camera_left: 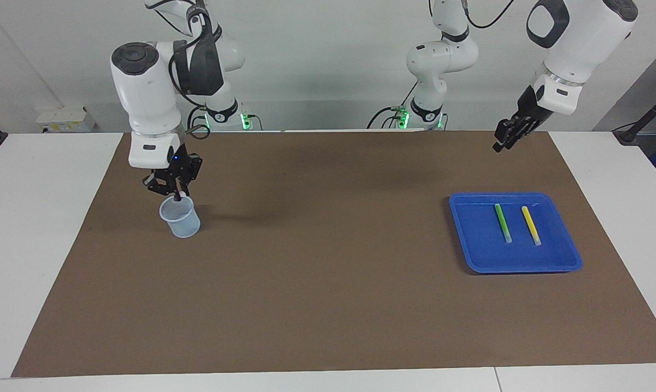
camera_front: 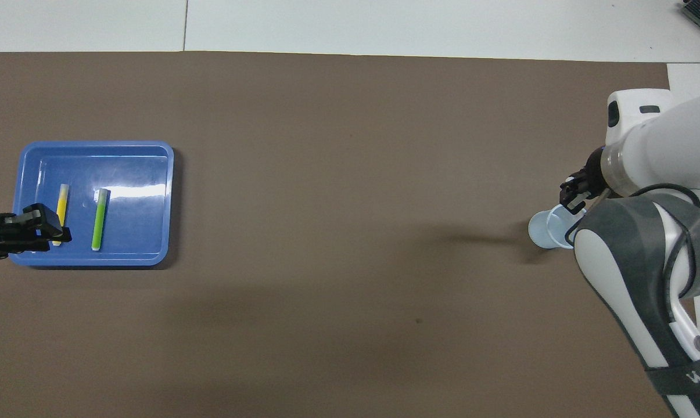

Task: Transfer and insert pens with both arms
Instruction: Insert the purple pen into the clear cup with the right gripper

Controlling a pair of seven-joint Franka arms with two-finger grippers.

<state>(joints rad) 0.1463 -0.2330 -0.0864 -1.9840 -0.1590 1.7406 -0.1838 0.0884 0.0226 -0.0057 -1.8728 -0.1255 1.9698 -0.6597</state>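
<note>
Currently the purple pen (camera_left: 178, 196) is above and beside the cup (camera_left: 181, 217), lower end not yet inside the rim, whitish cap end up, with the right gripper (camera_left: 173, 188) directly over it; fingers appear closed on the pen, so I judge insertion is about to start, not released yet. Cup sits on the mat (camera_left: 328, 272) toward the right arm's end of the table. Green pen (camera_left: 503, 222) and yellow pen (camera_left: 531, 225) lie side by side, apart, in the blue tray (camera_left: 570, 261) at the left arm's end. Left gripper (camera_left: 510, 135) hangs in the air over the tray's robot-side edge, holding nothing; can't tell how its jaws stand. Overhead view puts it above the yellow pen's end, and the facing view shows it high over the tray. Progress, as I judge it: one of three pens nearly done; two left to pick, hand over and insert.
</note>
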